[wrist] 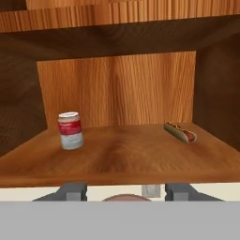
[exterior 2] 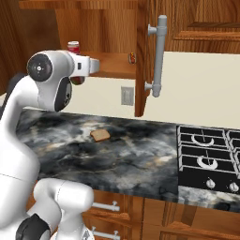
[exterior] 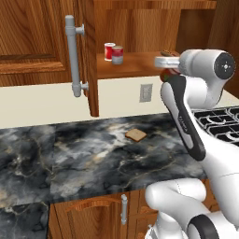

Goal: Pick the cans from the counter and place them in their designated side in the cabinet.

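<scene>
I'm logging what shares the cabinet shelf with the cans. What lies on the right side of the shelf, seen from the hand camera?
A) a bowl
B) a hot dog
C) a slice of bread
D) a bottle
B: a hot dog in its bun lies on the right of the cabinet shelf, while the cream-grey can stands on the left.

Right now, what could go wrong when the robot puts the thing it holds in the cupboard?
The round reddish thing in the gripper sits low against the shelf edge, so it might bump there. Going in on the right, it could knock the hot dog; on the left, the pale can.
</scene>
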{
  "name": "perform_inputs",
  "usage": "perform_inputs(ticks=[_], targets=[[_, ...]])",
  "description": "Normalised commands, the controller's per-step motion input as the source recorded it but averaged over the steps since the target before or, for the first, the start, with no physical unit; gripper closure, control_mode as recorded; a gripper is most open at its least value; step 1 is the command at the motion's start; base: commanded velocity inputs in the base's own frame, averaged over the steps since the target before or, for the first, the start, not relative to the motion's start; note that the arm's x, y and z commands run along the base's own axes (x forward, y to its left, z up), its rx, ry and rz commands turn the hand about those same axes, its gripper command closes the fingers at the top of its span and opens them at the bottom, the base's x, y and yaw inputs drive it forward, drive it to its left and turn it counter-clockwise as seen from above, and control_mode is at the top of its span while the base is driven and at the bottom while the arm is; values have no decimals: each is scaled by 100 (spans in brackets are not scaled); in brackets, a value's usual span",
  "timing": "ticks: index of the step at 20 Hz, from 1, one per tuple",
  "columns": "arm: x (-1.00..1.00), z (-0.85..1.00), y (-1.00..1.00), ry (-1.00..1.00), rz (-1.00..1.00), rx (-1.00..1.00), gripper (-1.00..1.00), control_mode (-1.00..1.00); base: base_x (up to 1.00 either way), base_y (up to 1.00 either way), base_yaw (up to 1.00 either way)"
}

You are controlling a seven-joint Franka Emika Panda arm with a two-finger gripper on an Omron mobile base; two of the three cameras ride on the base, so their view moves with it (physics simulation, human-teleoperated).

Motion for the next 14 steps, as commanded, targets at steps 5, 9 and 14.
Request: perform_inputs(ticks=[5, 9, 14], targets=[[23, 5, 7, -5, 0, 3, 100, -100, 0, 0, 0], [27, 8, 6, -3, 0, 2, 100, -100, 0, 0, 0], [34, 5, 3, 0, 0, 2, 100, -100, 0, 0, 0]])
